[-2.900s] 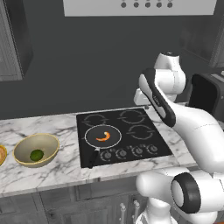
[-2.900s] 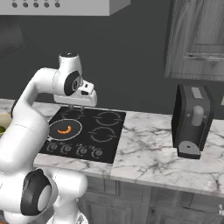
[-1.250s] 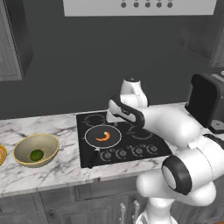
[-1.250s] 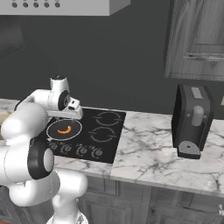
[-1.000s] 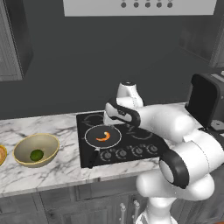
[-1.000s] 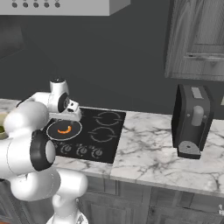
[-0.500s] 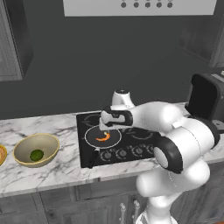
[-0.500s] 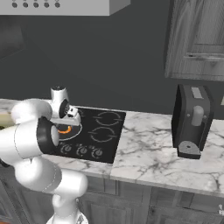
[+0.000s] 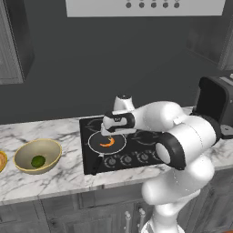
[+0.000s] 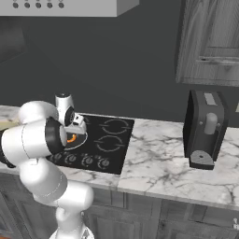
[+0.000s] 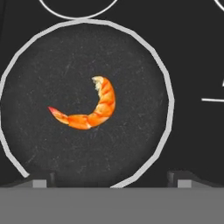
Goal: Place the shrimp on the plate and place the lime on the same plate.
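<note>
The shrimp (image 11: 89,111), a curved orange crescent, lies in the middle of a round dark pan (image 11: 168,100) on the stove. In the left base view the shrimp (image 9: 107,142) sits just below my gripper (image 9: 108,133), which hangs close above the pan (image 9: 91,141). My gripper (image 11: 111,181) is open, its fingertips (image 11: 41,179) set wide apart with nothing between them. The lime (image 9: 38,161), a dark green ball, rests in a tan-yellow bowl (image 9: 50,148) on the counter to the left. Only an orange sliver of the plate (image 9: 1,159) shows at the left edge. From the right, the shrimp (image 10: 71,138) peeks out beside my arm.
The black stovetop (image 9: 141,150) has a row of knobs along its front. A dark coffee machine stands on the marble counter (image 10: 154,163) to the right. A range hood (image 9: 145,7) hangs above, with cabinets on both sides.
My arm has swung left and come down over the pan, bringing the open gripper close above the shrimp. The shrimp and lime have not moved.
</note>
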